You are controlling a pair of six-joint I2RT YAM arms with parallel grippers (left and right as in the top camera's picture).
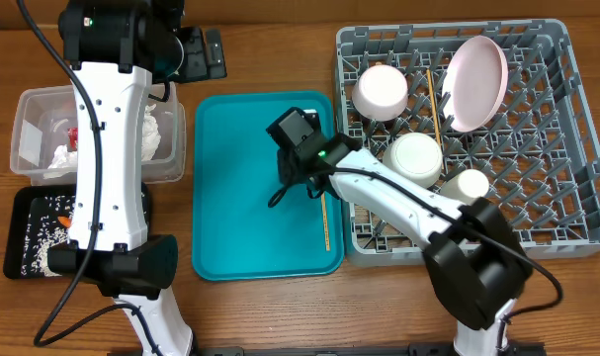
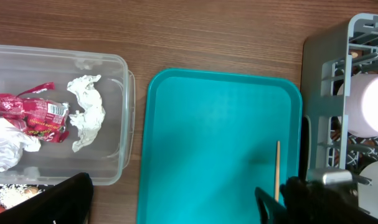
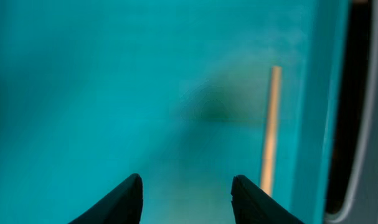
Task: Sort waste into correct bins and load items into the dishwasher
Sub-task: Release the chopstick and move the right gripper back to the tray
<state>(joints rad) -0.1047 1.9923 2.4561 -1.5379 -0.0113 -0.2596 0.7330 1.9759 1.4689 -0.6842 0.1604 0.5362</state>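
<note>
Overhead, the left arm [image 1: 110, 148] covers the middle of the tub [image 1: 28, 99] and black tray [image 1: 18, 208] left of the teal tray [image 1: 240, 198], hiding much of their waste [image 1: 60, 156]. The right arm [image 1: 398, 203] hides the upper end of the chopstick [image 1: 324, 225] on the teal tray and the middle of the rack's left edge just right of it. In the left wrist view the tub runs off the left edge, the rack off the right, and a dish [image 2: 370, 106] there is a washed-out blur. The right wrist view is blurred; its bottom edge cuts the chopstick and right end effector [image 3: 185, 199].
</note>
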